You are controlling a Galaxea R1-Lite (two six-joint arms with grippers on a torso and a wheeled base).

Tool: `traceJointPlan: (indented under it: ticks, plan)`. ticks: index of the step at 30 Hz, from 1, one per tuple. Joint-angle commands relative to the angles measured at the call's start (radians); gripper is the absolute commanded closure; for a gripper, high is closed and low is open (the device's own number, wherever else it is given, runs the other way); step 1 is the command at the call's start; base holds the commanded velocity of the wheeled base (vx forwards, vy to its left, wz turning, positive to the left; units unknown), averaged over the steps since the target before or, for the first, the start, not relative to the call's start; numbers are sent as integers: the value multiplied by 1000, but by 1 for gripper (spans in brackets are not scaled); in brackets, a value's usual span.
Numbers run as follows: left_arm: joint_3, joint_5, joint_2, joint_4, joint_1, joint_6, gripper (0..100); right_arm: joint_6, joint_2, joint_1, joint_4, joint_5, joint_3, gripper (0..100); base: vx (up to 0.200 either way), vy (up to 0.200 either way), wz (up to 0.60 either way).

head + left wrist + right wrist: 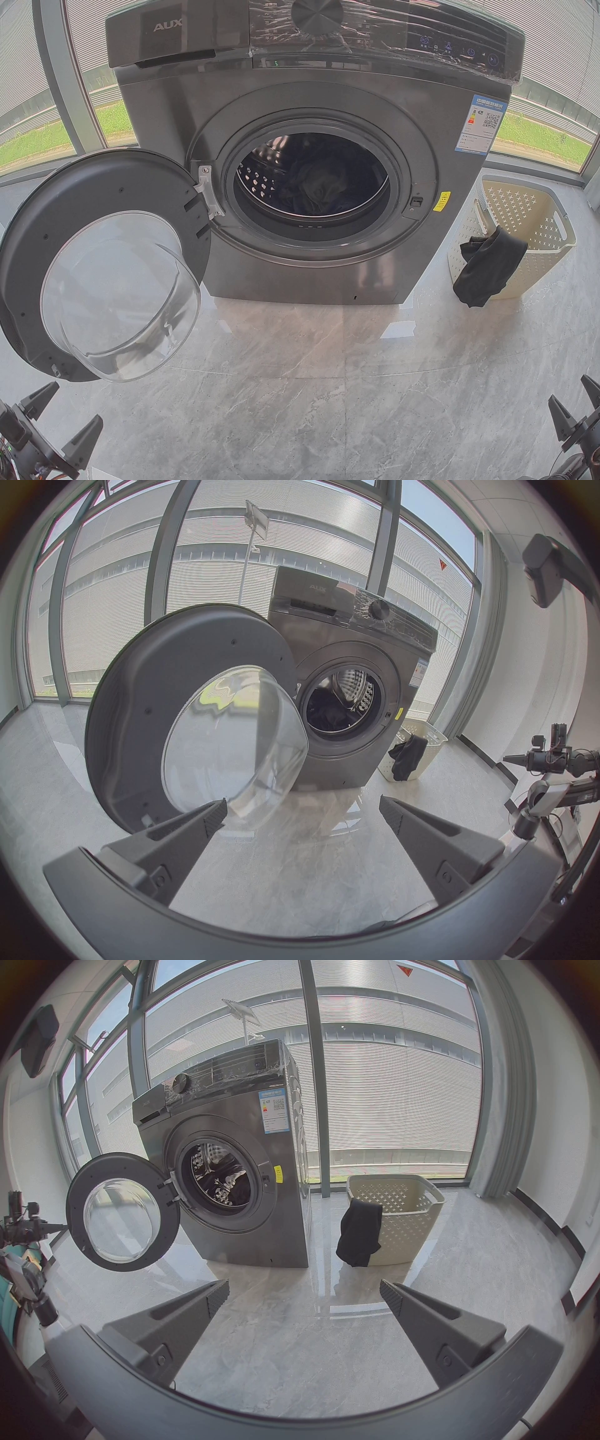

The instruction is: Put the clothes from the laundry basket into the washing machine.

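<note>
The grey washing machine [312,112] stands ahead with its round door [100,262] swung wide to the left. Dark clothes [319,181] lie inside the drum. To the machine's right sits a cream laundry basket [531,219], with a black garment [490,265] draped over its near rim and hanging down outside. My left gripper [59,415] is open low at the left, empty, well short of the door. My right gripper [578,403] is open low at the right, empty, some way in front of the basket [400,1210].
The grey marble floor [325,387] between me and the machine is bare. Tall windows run behind the machine. The open door [187,717] juts out into the left side of the floor. A white wall stands to the right of the basket.
</note>
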Motion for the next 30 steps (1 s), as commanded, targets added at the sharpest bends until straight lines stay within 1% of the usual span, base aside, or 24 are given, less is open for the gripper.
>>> traceJointPlan:
  ticks: [1, 2, 3, 5, 6, 8, 10, 11, 12, 13, 14, 15, 16, 17, 18, 19, 20, 21, 22, 24, 30]
  plan:
    - [17, -101, -306, 181, 133, 0, 0, -7, -212, -102, 113, 29, 13, 0, 0, -200, 0]
    - [17, -116, -331, 223, 151, 0, 0, -17, -221, -115, 117, 38, 14, 0, 0, -200, 0]
    - [17, -116, -337, 246, 162, -6, 0, -40, -243, -131, 125, 52, 17, 0, 0, -200, 0]
    - [17, -115, -331, 249, 176, -2, 0, -54, -269, -135, 137, 63, 17, 0, 0, -200, 0]
    - [17, -115, -331, 247, 181, 0, 0, -54, -269, -135, 139, 66, 17, 0, 0, -200, 0]
    - [17, -115, -329, 247, 220, 7, 0, -53, -269, -135, 140, 67, 17, 0, 0, 0, 0]
    - [17, -115, -329, 247, 263, 29, 0, -56, -269, -135, 142, 67, 17, 0, 0, 0, 0]
    - [17, -116, -332, 247, 297, 44, 0, -56, -269, -135, 140, 69, 17, 0, 0, 0, 0]
    - [17, -125, -346, 247, 339, 49, 0, -56, -269, -135, 140, 69, 17, 0, 0, 0, 0]
    - [17, -147, -375, 250, 378, 38, 0, -56, -269, -135, 140, 69, 17, 0, 0, 0, 0]
    - [17, -190, -414, 249, 400, 58, 0, -56, -269, -135, 140, 69, 17, 0, 0, 0, 0]
    - [17, -205, -421, 249, 398, 60, 0, -56, -269, -135, 140, 69, 17, 0, 0, 0, 0]
    - [17, -227, -420, 249, 383, 77, 0, -57, -269, -135, 140, 69, 17, 0, 0, 0, 0]
    - [17, -214, -418, 249, 381, 87, 0, -57, -269, -135, 140, 69, 17, 0, 0, 0, 0]
    - [17, -187, -418, 262, 378, 109, 0, -56, -269, -135, 140, 69, 17, 0, 0, 0, 0]
    - [17, -147, -420, 276, 378, 121, 0, -56, -269, -134, 140, 69, 17, 0, 0, 0, 0]
    - [17, -118, -420, 309, 380, 116, 0, -56, -269, -134, 140, 69, 17, 0, 0, 0, 0]
    - [17, -107, -418, 322, 378, 118, 0, -57, -269, -134, 140, 69, 17, 0, 0, 0, 0]
    - [13, -112, -418, 338, 378, 119, 0, -59, -269, -134, 140, 69, 17, 0, 0, 0, 0]
    - [11, -124, -418, 335, 378, 127, 0, -62, -269, -132, 140, 69, 17, 0, 0, 0, 0]
    - [13, -124, -420, 332, 377, 110, 0, -60, -269, -134, 140, 69, 17, 0, 0, 0, 0]
